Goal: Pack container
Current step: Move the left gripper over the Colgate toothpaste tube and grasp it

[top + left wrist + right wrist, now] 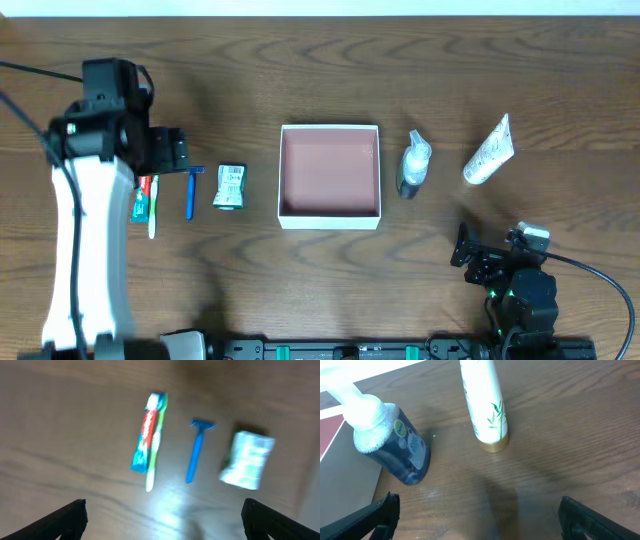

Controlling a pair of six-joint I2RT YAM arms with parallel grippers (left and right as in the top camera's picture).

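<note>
Left pincer (165,519): fingers spread wide with nothing between them, hanging over the left end of the table (60,435).
Toothpaste tube (149,430): straight ahead of the left pincer's gap, lying flat. It is white, green and teal with a red band of lettering (too blurred to read).
Toothbrush (149,479): lying alongside the tube, its white end poking out toward the pincer.
Razor (196,452): blue, just beside the tube on the side of the pincer's right finger, with its head pointing away from the pincer.
Packet (248,459): white and green, ahead of the left pincer's right finger and past the razor. Its dark print is not legible.
Container (330,217): between the two pincers at mid-table. It lies off to the left pincer's right, beyond the packet, and ahead-left of the right pincer, with its pinkish-brown floor in plain view.
Right pincer (482,520): fingers spread wide, gripping nothing, low over the wood.
Bottle (395,445): ahead of the right pincer's left finger, just beside the container's white wall. It has dark blue contents and a top wrapped in pale plastic. Its round yellow sticker and pale label cannot be read.
White tube (485,405): ahead of the right pincer's gap, with its gold cap toward the pincer. It carries a green leaf sprig and no readable words.
</note>
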